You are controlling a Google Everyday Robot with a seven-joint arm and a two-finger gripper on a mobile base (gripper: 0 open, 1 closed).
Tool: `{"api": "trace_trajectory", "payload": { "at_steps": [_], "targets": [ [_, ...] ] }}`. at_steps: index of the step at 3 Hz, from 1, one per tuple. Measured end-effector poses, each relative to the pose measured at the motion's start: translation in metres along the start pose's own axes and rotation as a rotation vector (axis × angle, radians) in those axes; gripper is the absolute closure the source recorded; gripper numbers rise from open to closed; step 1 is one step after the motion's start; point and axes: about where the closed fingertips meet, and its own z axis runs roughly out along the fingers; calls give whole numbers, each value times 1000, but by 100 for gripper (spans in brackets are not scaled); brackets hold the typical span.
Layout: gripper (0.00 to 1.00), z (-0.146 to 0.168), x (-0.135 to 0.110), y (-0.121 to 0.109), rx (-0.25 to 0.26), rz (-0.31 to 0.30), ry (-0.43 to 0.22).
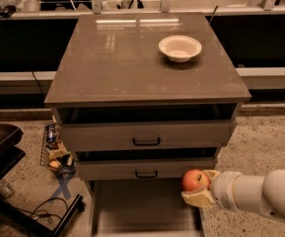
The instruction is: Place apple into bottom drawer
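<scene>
My gripper (197, 187) reaches in from the lower right and is shut on the apple (194, 180), a round red-orange fruit held between its pale fingers (197, 199). The apple hangs just above the right side wall of the bottom drawer (142, 206), which is pulled out under the cabinet and shows a flat grey-beige floor. The gripper sits below the second drawer's front, at its right end.
The cabinet's brown top (132, 58) carries a white bowl (179, 47) at the back right. Two upper drawers with black bar handles (146, 142) are slightly ajar. A wire rack of small items (55, 152) and a dark chair base (14, 181) stand at the left.
</scene>
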Motion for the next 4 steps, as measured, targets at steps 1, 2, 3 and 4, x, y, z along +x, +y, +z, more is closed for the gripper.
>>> {"api": "trace_trajectory", "payload": {
  "at_steps": [1,2,3,4],
  "targets": [
    [100,45,43,-10,-16,-14,32],
    [100,45,43,-10,-16,-14,32],
    [100,59,54,-36,38,-11,63],
    [100,99,88,-103,123,-55,132]
  ]
}}
